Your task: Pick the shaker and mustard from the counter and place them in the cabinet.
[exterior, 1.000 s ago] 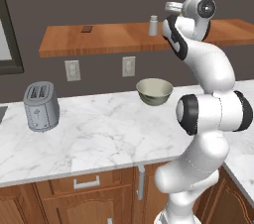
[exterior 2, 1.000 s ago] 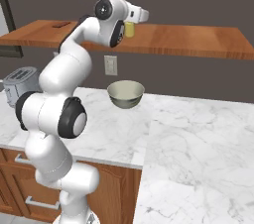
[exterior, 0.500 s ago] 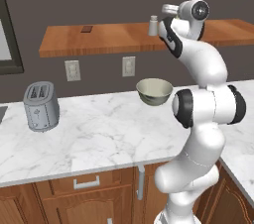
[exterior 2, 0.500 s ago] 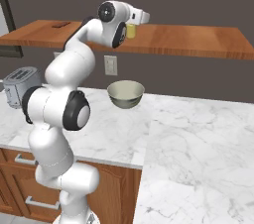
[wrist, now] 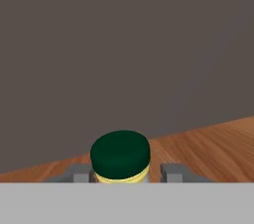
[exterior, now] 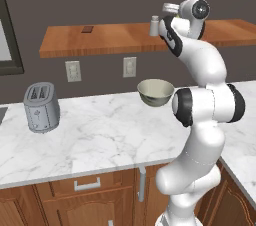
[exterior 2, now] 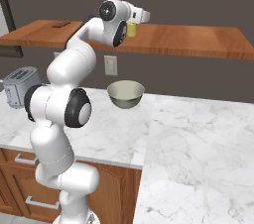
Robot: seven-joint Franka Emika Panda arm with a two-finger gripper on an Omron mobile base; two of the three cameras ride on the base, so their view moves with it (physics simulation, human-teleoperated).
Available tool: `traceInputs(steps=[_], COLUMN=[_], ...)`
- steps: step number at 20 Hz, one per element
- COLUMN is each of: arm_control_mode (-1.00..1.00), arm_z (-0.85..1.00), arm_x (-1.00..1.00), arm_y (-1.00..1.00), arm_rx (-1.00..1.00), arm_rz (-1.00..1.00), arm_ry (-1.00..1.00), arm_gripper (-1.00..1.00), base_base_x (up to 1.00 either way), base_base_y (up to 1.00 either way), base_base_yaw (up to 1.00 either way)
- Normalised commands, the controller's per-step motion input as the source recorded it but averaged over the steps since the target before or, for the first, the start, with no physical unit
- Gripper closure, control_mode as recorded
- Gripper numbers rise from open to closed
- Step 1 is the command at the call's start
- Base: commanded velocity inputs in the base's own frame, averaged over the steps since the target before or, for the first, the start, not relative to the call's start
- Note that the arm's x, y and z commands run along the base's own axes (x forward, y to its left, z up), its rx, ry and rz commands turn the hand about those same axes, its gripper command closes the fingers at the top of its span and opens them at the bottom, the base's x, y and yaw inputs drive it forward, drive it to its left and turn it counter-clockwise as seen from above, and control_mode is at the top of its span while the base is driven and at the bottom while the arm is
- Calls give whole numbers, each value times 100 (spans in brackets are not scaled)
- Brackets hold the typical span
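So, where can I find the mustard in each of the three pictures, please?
Left base view: I cannot make it out; the arm's head covers that spot, right of the shaker.
Right base view: the mustard is a yellow patch beside the arm's head, over the cabinet.
Hand view: bottom centre, green cap up, between the fingertips.
Shared landmark: the cabinet.

Base views flank the arm (sharing the cabinet [exterior: 100,40]), hand view close.

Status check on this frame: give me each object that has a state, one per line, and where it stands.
Small grey-silver cylindrical shaker: upright on the brown wooden wall shelf.
Yellow squeeze bottle with dark green cap: between the fingers, over the shelf.
Gripper: around the bottle; contact unclear.
Pale green bowl: upright on the white marble counter.
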Motion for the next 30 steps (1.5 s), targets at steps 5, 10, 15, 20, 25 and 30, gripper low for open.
traceInputs(steps=[5,10,15,20,25,30], arm_control_mode=[-100,-100,-100,-100,-100,-100], arm_z=[0,7,3,-11,-34,-63], arm_x=[0,-4,-52,-100,-100,-100], arm_y=[0,0,-9,-22,-25,-21], arm_rx=[0,0,0,0,0,-4], arm_rz=[0,0,0,0,2,3], arm_ry=[0,0,-2,-9,-12,-10], arm_gripper=[-100,-100,-100,-100,-100,-100], base_base_x=[0,0,0,0,0,0], base_base_y=[0,0,0,0,0,0], base_base_yaw=[0,0,0,0,0,0])
